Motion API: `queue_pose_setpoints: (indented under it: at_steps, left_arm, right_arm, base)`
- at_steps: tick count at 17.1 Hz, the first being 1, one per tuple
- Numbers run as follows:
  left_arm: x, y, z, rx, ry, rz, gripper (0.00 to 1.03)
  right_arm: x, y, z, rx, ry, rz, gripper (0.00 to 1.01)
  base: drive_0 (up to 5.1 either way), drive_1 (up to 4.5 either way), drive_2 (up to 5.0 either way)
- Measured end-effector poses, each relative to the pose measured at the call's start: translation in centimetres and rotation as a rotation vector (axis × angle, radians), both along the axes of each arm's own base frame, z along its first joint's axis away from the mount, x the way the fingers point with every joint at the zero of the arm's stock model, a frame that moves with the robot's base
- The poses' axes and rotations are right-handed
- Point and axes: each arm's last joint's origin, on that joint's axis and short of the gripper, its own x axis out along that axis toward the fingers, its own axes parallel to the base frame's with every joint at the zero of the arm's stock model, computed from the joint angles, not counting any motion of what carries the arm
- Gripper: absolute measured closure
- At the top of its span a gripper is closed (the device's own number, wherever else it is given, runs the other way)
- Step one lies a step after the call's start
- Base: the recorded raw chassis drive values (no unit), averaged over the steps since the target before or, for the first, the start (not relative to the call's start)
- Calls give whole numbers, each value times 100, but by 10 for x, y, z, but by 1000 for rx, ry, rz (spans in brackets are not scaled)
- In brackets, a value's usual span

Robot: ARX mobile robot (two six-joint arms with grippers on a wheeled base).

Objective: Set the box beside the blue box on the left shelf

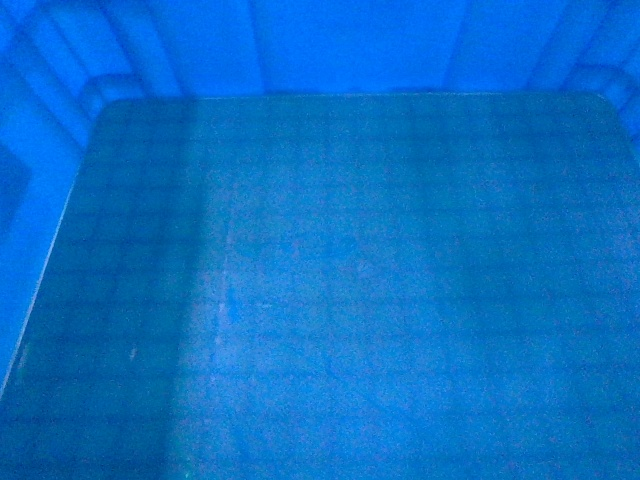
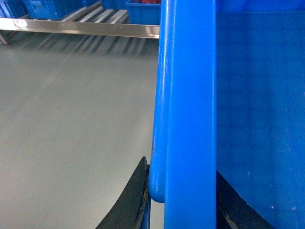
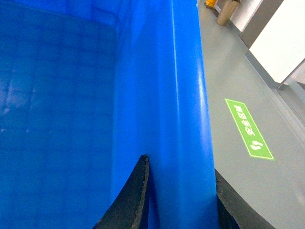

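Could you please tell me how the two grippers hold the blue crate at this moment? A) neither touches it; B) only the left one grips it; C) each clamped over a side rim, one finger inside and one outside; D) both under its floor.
C: in each wrist view the left gripper and the right gripper straddle the rim of the box, black fingers on both sides.

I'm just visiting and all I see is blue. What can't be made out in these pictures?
- Head view: the box fills the frame, hiding both claws, the floor and everything ahead.
- Left wrist view: the shelf is cut off by the top edge and the box rim; the crates on it barely show.
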Motion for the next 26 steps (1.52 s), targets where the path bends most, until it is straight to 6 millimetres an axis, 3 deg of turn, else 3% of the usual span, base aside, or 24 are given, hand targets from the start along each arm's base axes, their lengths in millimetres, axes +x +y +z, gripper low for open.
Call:
queue_pose_setpoints:
  at_steps: [26]
  left_arm:
    - [0,0,0,0,0,0,84]
  right_arm:
    - [0,0,0,-3,0,0,79]
  base:
    - [1,431,-429]
